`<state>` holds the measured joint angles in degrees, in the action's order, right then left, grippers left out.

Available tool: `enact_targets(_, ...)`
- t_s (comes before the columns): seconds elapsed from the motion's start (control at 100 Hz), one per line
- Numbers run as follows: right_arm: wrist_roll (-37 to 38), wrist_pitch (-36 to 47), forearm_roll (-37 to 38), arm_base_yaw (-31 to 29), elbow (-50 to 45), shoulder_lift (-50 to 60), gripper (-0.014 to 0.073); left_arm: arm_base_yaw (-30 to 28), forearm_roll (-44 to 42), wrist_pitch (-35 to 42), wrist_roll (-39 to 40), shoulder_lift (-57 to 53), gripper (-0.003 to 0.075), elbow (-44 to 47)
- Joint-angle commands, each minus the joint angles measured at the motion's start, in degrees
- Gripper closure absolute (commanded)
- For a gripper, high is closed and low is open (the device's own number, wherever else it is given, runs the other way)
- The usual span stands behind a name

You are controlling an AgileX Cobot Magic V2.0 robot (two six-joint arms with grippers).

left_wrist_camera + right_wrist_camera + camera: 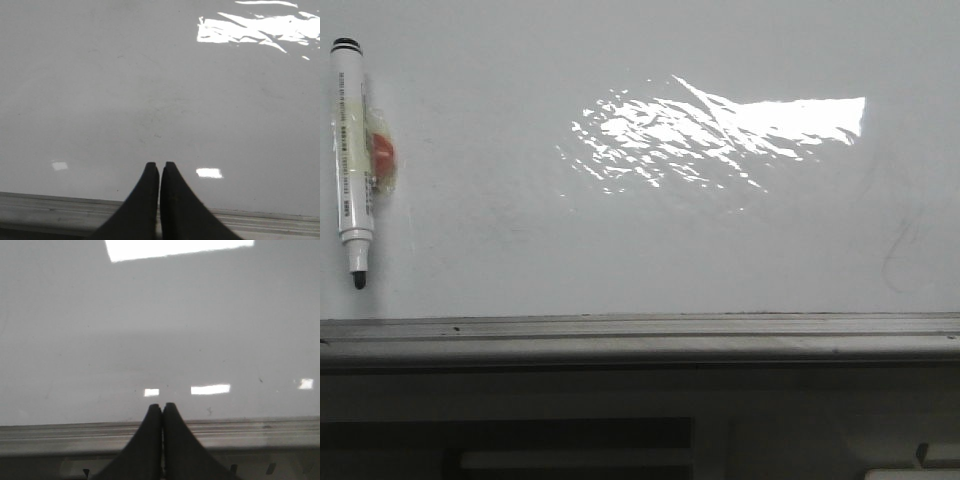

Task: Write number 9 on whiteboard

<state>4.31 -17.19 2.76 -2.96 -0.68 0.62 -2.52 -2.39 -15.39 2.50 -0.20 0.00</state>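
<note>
The whiteboard (650, 255) fills the front view, glossy white-grey with a bright glare patch (720, 130). No black stroke of a number 9 shows on it, only faint grey smudges (900, 250) at the right. A white marker (352, 150) with a bare black tip lies on the board at the far left, tip toward the near edge. Neither gripper is in the front view. My left gripper (159, 165) is shut and empty, over the board (100, 100) near its edge. My right gripper (163, 405) is shut and empty, above the board's edge (50, 437).
A grey metal edge strip (640, 330) runs along the board's near side, also in the left wrist view (50, 205). A small orange-red piece under clear tape (382, 155) sits against the marker. Below the strip is a dark frame (570, 440).
</note>
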Motion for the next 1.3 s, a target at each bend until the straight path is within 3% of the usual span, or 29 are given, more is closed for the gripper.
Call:
enact_targets(0.0, -0.2, 4.6, 0.3, -0.2, -1.6, 0.9, 0.0661, 0.3, 0.4, 4.6, 0.1, -1.6, 0.0741, 1.1)
enact_targets(0.33, -0.2, 23.0, -6.7, -0.1, -1.6, 0.9, 0.0661, 0.3, 4.6, 16.4, 0.1, -1.6, 0.0741, 1.1)
enact_targets(0.43, -0.4, 24.8, -6.7, -0.1, -1.6, 0.9, 0.0661, 0.3, 4.6, 17.6, 0.1, -1.6, 0.0741, 1.1)
enact_targets(0.69, -0.4, 21.1, -6.7, -0.1, -1.6, 0.9, 0.0661, 0.3, 4.9, 17.6, 0.1, -1.6, 0.0741, 1.1)
enact_targets(0.83, -0.4, 17.9, -6.7, -0.1, -0.7, 0.9, 0.0661, 0.3, 10.7, 16.4, 1.4, -1.6, 0.0741, 0.4)
enact_targets(1.16, -0.4, 5.4, -7.6, -0.1, 8.9, -11.6, 0.0654, 0.3, 8.3, 0.3, 0.9, 4.7, 0.0741, -10.2)
enact_targets(1.29, -0.4, 3.0, -7.8, 0.0, 12.0, -17.6, 0.0654, 0.3, 5.5, -1.0, 0.9, 9.3, 0.0741, -13.8)
